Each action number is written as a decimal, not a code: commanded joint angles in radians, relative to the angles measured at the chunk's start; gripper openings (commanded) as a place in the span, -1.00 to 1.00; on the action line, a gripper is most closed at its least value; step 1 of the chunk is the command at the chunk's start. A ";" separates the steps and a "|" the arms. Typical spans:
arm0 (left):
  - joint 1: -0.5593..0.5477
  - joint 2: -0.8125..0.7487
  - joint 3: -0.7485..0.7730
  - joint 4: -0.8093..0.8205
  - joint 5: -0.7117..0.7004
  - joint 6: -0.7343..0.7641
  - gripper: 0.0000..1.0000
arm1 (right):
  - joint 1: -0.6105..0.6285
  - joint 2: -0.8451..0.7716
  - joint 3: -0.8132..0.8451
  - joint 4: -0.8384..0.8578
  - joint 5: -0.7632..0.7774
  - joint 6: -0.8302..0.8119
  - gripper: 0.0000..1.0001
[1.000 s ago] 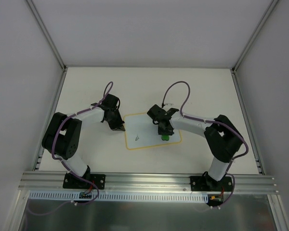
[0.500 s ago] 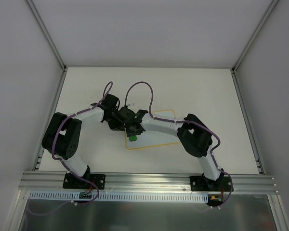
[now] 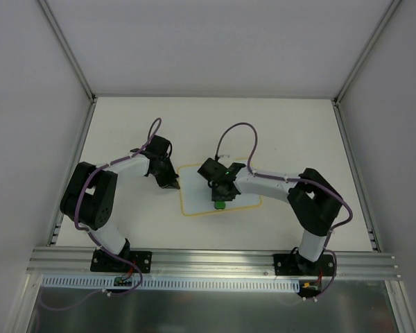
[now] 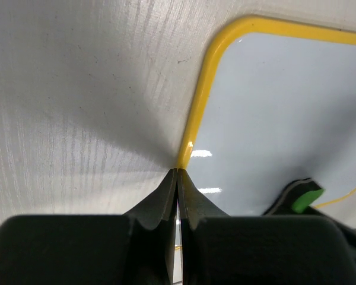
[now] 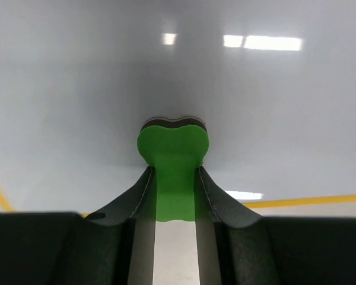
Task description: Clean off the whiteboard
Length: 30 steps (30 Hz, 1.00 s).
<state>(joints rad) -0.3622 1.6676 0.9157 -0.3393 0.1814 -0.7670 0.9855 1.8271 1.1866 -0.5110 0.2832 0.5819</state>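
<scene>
Whiteboard flat at mid-table, both grippers on it.

White table (image 3: 284, 132). The whiteboard (image 3: 194, 195) lies flat near the table's middle, between the two arms. Its long axis runs left to right in the top view, with the right end angled slightly toward the far side. The left gripper (image 3: 172, 183) has its fingers pressed together with nothing between them, tips down on the board's left yellow border. The right gripper (image 3: 220, 197) is clamped on a green block (image 3: 220, 205), which sits against the board surface close to its near edge.
</scene>
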 commanded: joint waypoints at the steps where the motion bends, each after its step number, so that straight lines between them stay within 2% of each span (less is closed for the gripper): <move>1: 0.025 0.000 -0.023 -0.049 -0.059 0.011 -1.00 | -0.158 -0.034 -0.140 -0.239 0.111 0.044 -0.99; 5: 0.026 0.001 -0.017 -0.049 -0.054 0.012 -1.00 | -0.258 -0.109 -0.179 -0.201 0.096 -0.009 -0.99; 9: 0.026 -0.011 -0.003 -0.050 -0.049 0.014 -1.00 | -0.291 -0.175 -0.125 -0.173 0.109 -0.111 -0.99; 13: 0.028 -0.029 0.028 -0.050 -0.048 0.029 -1.00 | -0.375 -0.238 -0.096 -0.173 0.120 -0.165 -0.99; 19: 0.026 -0.071 0.072 -0.052 -0.023 0.073 -1.00 | -0.642 -0.287 -0.058 -0.163 0.106 -0.272 -0.99; 23: 0.026 -0.101 0.094 -0.055 -0.019 0.106 -0.63 | -0.850 -0.237 0.004 -0.133 0.080 -0.339 -0.99; 24: 0.026 -0.111 0.098 -0.056 -0.022 0.112 -0.48 | -0.884 -0.218 0.019 -0.126 0.071 -0.349 -0.97; 27: 0.026 -0.158 0.115 -0.069 -0.034 0.139 -0.22 | -0.981 -0.126 0.086 -0.098 0.001 -0.393 -0.95; 30: 0.028 -0.219 0.130 -0.087 -0.049 0.179 -0.15 | -1.033 -0.040 0.140 -0.087 -0.009 -0.431 -0.88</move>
<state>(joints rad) -0.3424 1.5322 1.0012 -0.3954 0.1612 -0.6464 -0.0185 1.7267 1.2709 -0.6151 0.3130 0.2241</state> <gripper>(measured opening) 0.416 0.285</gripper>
